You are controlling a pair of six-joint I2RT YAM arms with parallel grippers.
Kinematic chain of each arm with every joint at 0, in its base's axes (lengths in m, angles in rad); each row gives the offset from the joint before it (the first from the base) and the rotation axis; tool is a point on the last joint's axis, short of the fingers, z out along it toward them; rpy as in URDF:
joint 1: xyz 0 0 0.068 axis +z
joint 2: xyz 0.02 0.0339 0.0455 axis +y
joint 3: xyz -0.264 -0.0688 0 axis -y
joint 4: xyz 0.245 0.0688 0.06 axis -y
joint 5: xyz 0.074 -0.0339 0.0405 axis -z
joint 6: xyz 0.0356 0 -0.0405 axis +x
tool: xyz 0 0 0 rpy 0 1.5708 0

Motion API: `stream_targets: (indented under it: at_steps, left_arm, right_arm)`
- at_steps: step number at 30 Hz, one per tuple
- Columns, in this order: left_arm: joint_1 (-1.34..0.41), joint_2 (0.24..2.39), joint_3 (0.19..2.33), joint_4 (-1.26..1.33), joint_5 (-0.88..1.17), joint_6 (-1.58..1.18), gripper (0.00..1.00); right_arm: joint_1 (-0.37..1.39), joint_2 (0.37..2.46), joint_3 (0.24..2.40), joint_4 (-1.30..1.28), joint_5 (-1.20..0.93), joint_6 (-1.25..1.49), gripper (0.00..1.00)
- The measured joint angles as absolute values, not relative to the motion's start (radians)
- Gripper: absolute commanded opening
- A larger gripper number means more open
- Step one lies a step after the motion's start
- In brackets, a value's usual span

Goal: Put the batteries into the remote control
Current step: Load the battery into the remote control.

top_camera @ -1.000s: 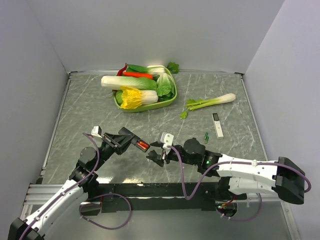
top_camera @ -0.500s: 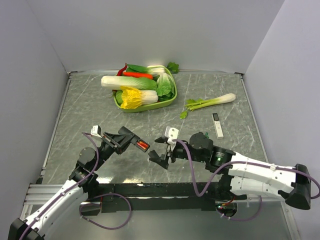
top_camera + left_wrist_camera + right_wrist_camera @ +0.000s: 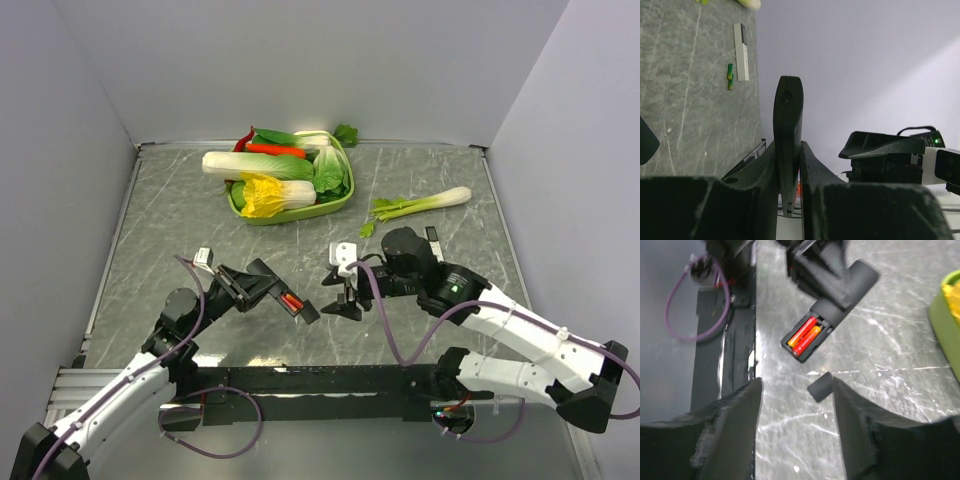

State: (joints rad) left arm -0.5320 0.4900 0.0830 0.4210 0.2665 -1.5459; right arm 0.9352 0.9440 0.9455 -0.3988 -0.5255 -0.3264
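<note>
The left gripper point(image 3: 789, 150) is clamped on the remote control point(image 3: 832, 305), held near centre with its slot facing up. The right gripper point(image 3: 797, 387) hovers just right of it, fingers apart and empty. Two red batteries point(image 3: 804, 334) look seated, so the small black cover point(image 3: 820, 386) by the open end probably goes on next, gripped squarely. Pale walls enclose the marbled grey table point(image 3: 180, 220); two green batteries point(image 3: 730, 76) lie far right.

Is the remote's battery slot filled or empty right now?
Filled: the right wrist view shows two red-orange batteries lying side by side in the uncovered slot of the remote control.
</note>
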Motion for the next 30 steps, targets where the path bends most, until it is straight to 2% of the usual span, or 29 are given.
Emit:
stream_targets:
  at_steps: [6,9,30]
  left_arm:
    - [-0.532,0.508,0.115,0.422,0.320,-1.529,0.01]
    - [-0.532,0.508,0.125,0.421,0.339,-1.520,0.01]
    - [-0.532,0.583,0.184,0.428,0.430,-1.482,0.01]
  right_arm:
    - [0.930,1.019,0.991,-0.484,-0.629,-0.467,0.46]
    - [0.929,1.050,1.011,-0.511,-0.666,-0.516,0.43]
    - [0.947,1.130,1.049,-0.487,-0.730,-0.590,0.43]
